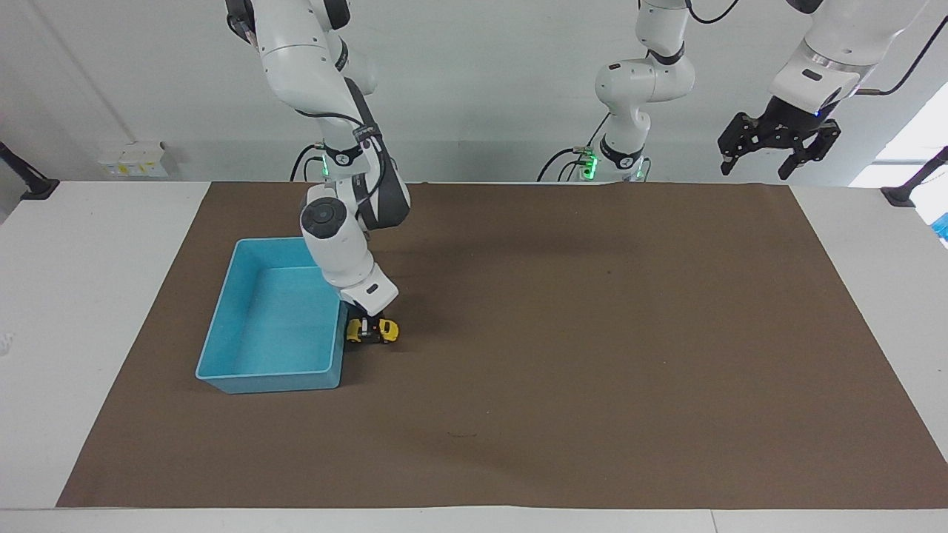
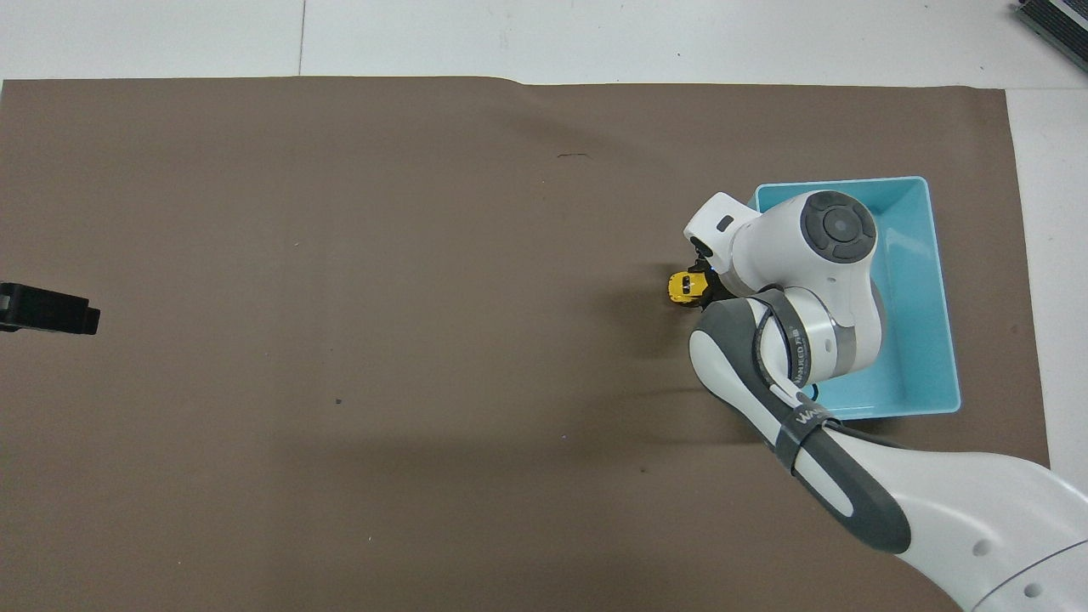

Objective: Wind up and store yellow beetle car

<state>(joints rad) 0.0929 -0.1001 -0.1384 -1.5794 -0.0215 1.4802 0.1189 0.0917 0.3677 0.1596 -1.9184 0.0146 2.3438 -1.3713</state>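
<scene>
The yellow beetle car [image 1: 388,330] stands on the brown mat right beside the light-blue bin [image 1: 222,326], on the side toward the left arm's end of the table. My right gripper [image 1: 370,331] is down on the car, with its dark fingers straddling the car's middle and closing on it. In the overhead view the car [image 2: 680,287] pokes out from under the right gripper [image 2: 702,285], next to the bin [image 2: 931,280]. My left gripper [image 1: 778,144] waits open and empty, raised above the mat's corner near the left arm's base; it also shows in the overhead view [image 2: 47,308].
The brown mat [image 1: 563,355] covers most of the white table. The bin has nothing in it. The right arm's wrist and elbow hang over the bin's edge nearest the car.
</scene>
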